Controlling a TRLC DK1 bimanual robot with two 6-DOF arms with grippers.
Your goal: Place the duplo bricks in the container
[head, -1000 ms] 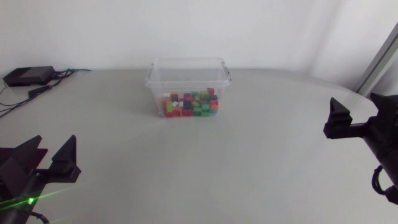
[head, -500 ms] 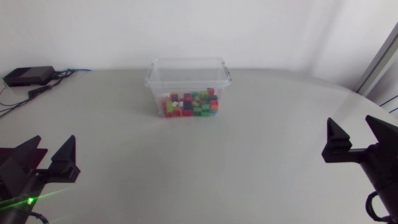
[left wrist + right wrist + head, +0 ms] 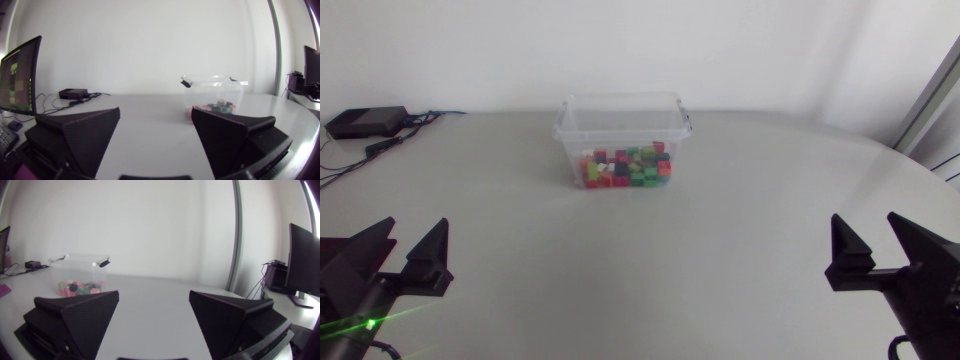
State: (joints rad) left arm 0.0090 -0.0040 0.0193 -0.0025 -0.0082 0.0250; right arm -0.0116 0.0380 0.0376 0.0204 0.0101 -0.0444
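Surface (image 3: 620, 260): clear container (image 3: 570, 135) at far middle, well apart from both pincers. Left pincer (image 3: 417, 226) wide open, holding nothing. Right pincer (image 3: 866, 220) likewise, empty. Every duplo bricks piece in sight (image 3: 625, 168) heaped inside container. Judgement: placing looks finished; next move needs no grasp, just arms parked.

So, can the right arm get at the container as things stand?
Probably yes. The right gripper is open and empty, and only bare table lies between it and the container, which looks open-topped. The left gripper sits at the opposite side, out of the way.
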